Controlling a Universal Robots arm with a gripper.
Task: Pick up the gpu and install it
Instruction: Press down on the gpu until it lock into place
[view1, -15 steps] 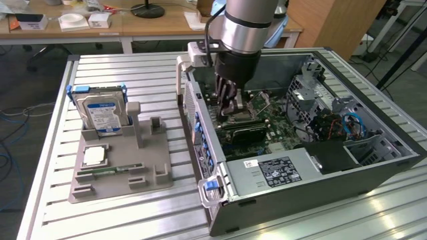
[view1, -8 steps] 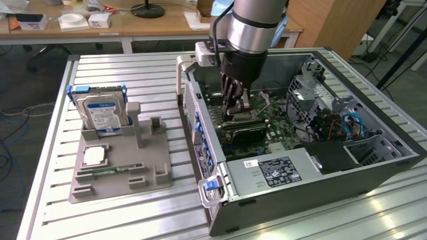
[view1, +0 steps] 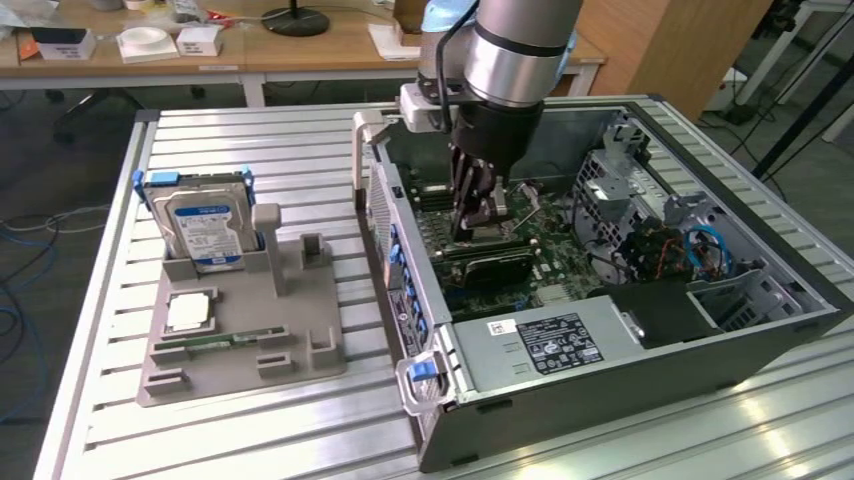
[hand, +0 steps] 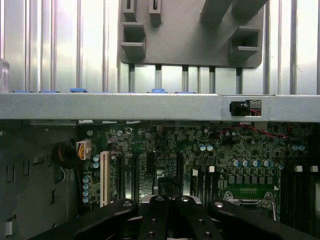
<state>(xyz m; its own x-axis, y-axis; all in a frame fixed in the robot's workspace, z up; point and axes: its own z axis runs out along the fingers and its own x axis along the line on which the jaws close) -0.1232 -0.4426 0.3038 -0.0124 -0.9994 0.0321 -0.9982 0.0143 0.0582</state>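
Inside the open computer case (view1: 747, 330), the gripper (view1: 478, 222) stands over the motherboard (view1: 534, 250) with its fingers (hand: 165, 212) closed together. Whether they clamp the gpu (view1: 470, 215), a thin dark card seen edge-on between them, I cannot tell. Left of the case in the exterior view, a grey holder (view1: 234, 340) carries a hard drive (view1: 203, 228) with a blue-white label, its writing unreadable. A white label (view1: 545, 340) on the power supply (view1: 561, 345) is also illegible.

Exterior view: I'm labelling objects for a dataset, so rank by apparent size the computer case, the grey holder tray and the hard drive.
1. Computer case, clearly largest.
2. Grey holder tray.
3. Hard drive, standing in the tray, smallest.
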